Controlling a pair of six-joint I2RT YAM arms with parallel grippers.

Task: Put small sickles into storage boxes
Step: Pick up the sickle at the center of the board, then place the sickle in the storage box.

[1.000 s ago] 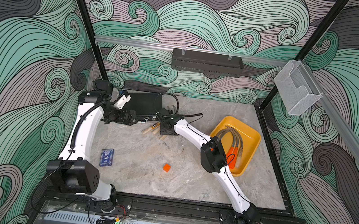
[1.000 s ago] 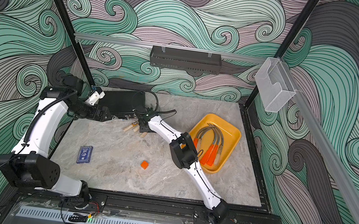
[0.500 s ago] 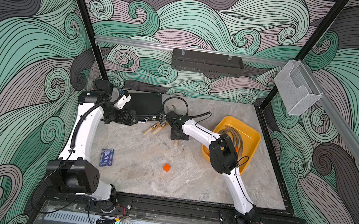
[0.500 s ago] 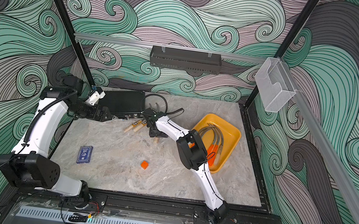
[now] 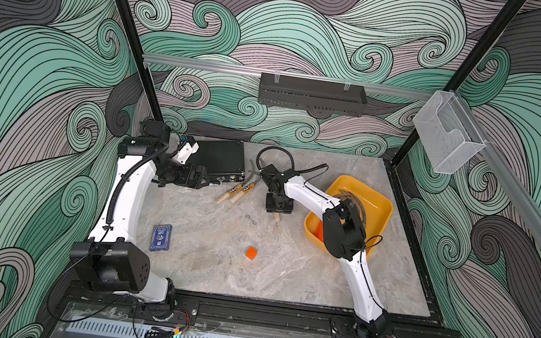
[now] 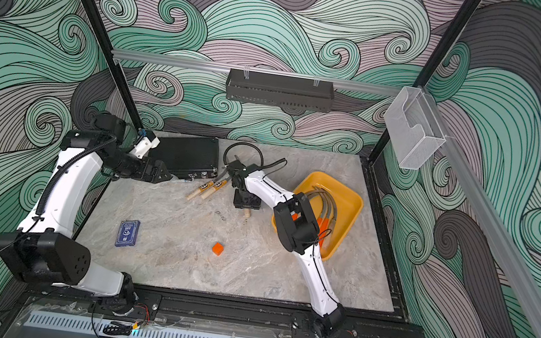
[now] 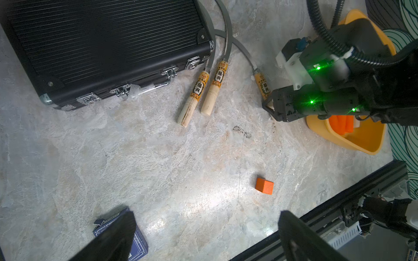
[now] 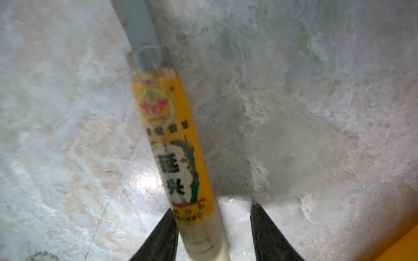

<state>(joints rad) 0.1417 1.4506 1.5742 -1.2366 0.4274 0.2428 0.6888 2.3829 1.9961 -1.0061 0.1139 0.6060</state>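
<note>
The right gripper [image 8: 212,208] points down at the marbled tabletop [image 5: 212,276] with its jaws apart, straddling the pale wooden handle of one small sickle [image 8: 174,144]. In the right wrist view one finger [image 8: 165,232] lies against the handle just below its yellow label, while a clear gap separates the other from it, so the handle is framed and not clamped. The sickle lies flat on the tabletop, its grey blade running away from the gripper.

In both top views this gripper [image 5: 278,210] [image 6: 246,204] stands just beside the yellow tray [image 5: 374,208] [image 6: 347,194], on the side facing the black case [image 5: 220,159], and the butt of the handle [image 5: 277,217] peeks out beneath it. Inside the tray lie several orange-handled sickles [image 6: 325,224], their grey blades curving toward the tray's far wall; the right arm's elbow hides part of them.

Farther from the tray, two more wooden-handled sickles [image 5: 238,190] [image 7: 214,90] lie side by side, blades reaching up to the case's latched edge. Beyond them the left gripper [image 5: 200,176] [image 7: 205,213] hangs at the case's corner, jaws spread wide with nothing between them.

An orange cube [image 5: 251,252] sits alone, well apart from the tray toward the arm bases, and a small blue box [image 5: 160,237] lies farther off the same way.
</note>
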